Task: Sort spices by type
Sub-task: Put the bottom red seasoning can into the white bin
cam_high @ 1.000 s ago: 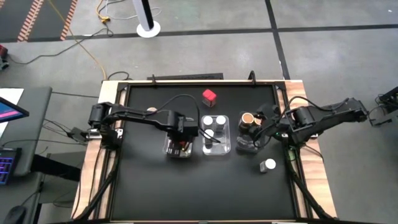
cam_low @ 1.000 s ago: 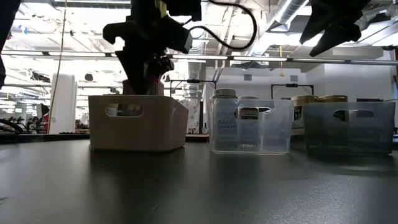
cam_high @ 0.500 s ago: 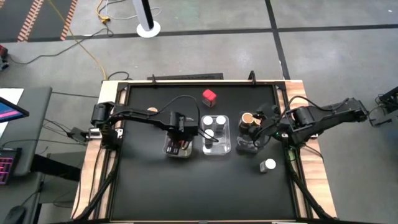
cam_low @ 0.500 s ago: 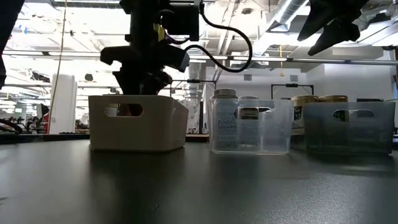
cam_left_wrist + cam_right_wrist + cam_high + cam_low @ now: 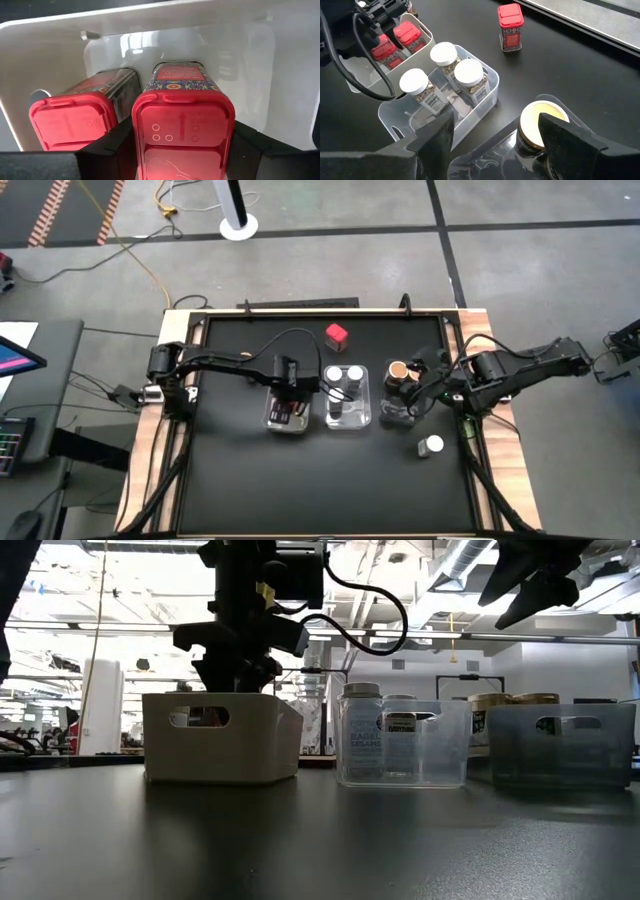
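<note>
Red spice box [image 5: 182, 125] sits between the left gripper [image 5: 175, 150] fingers [image 5: 107, 147], one dark finger on each flank, both touching the box sides; fingers clamped on it. It's down inside the white tray [image 5: 60, 55], lid facing the wrist camera. Second red box [image 5: 75, 117] just beside it in the same tray, not gripped.

High view: left gripper [image 5: 286, 380] is over the white tray [image 5: 284, 420], left of frame centre, with red showing inside. Low view: the left gripper [image 5: 235, 675] reaches down into the tray [image 5: 220, 735] from above; fingertips are hidden behind the tray wall.

Middle clear tray [image 5: 348, 420] holds three white-lidded jars [image 5: 468, 75], upright, close together. Right of it, a third clear tray [image 5: 392, 416] with two tan-lidded jars [image 5: 543, 119] inside.

Right gripper [image 5: 495, 135] hangs above that third tray's near edge, fingers [image 5: 437, 132] apart, nothing between them. In the low view it's in the upper right of the frame [image 5: 540, 590], well above the trays.

Loose items on the tabletop [image 5: 240, 480]: one red box [image 5: 336, 334] standing alone, upper centre of the high view, well apart from the trays; one white-lidded jar [image 5: 431, 446] lower right, near the right arm.
</note>
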{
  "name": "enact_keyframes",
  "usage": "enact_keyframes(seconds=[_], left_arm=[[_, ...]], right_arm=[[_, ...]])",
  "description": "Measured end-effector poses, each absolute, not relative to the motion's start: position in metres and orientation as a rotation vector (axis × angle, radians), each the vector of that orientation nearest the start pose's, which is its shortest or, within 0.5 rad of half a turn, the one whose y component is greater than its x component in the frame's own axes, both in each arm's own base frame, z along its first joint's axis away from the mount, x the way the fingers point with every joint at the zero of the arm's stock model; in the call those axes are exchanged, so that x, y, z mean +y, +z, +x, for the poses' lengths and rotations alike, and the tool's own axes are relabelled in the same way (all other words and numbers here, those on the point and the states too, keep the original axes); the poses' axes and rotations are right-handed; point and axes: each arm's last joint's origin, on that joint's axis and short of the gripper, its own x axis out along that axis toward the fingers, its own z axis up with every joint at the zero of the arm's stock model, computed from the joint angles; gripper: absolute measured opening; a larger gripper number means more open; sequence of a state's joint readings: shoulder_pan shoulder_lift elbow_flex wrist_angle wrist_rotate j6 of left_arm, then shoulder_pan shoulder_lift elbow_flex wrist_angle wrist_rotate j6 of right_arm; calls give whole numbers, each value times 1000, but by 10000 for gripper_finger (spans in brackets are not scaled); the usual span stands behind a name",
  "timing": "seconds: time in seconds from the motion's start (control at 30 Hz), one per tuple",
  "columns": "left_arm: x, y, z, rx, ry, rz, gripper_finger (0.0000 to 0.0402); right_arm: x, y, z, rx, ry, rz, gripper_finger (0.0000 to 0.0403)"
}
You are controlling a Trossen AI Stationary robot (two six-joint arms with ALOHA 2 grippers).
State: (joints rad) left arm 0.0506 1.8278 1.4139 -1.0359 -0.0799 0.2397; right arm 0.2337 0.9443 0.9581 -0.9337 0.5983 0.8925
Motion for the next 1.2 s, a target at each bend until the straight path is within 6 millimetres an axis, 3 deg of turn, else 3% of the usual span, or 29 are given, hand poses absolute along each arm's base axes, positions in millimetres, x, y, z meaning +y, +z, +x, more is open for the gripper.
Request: enact_keyframes(seconds=[0.43,1.2], left_arm=[[20,219,347,1456,-5,145,238],[20,220,347,1452,1,135,244]], right_arm=[[22,308,164,620,-672,454,315],[22,308,164,620,-672,455,315]])
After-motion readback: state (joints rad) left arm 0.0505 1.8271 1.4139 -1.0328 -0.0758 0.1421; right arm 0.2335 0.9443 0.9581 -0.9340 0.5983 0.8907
